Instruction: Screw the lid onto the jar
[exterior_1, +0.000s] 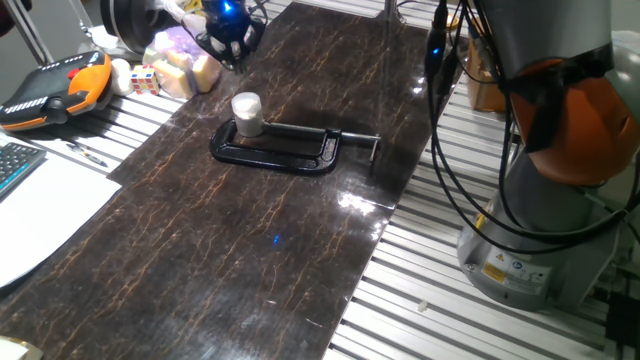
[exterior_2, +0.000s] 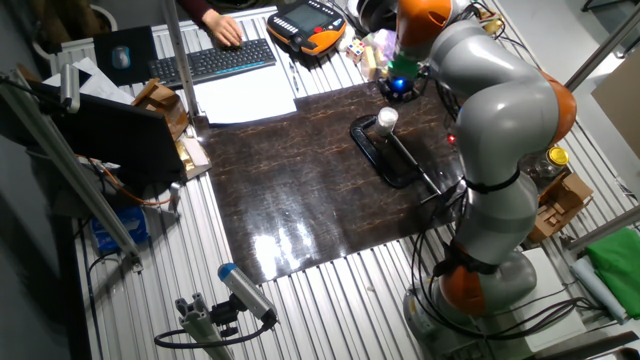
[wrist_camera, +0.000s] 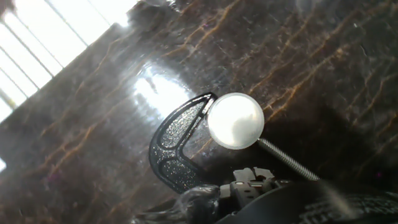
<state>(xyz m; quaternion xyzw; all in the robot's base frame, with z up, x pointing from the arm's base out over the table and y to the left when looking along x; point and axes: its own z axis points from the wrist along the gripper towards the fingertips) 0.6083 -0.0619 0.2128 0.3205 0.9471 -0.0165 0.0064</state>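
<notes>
The jar (exterior_1: 246, 120) is a small whitish cylinder standing upright in the mouth of a black C-clamp (exterior_1: 290, 150) on the dark marbled table. A paler round cap on top of it looks like the lid (exterior_1: 246, 102). In the hand view that cap shows as a bright white disc (wrist_camera: 236, 120), with the clamp's frame (wrist_camera: 174, 146) and screw beside it. My gripper (exterior_1: 228, 40), lit blue, hangs well above the jar and apart from it. Its fingers are dark and blurred, but they are shut on nothing.
An orange teach pendant (exterior_1: 60, 90), a Rubik's cube and pale foam blocks (exterior_1: 180, 65) lie past the table's far left corner. Paper and a keyboard (exterior_2: 215, 60) sit at the left, with a person's hand there. The robot base (exterior_1: 540, 200) and cables stand at the right.
</notes>
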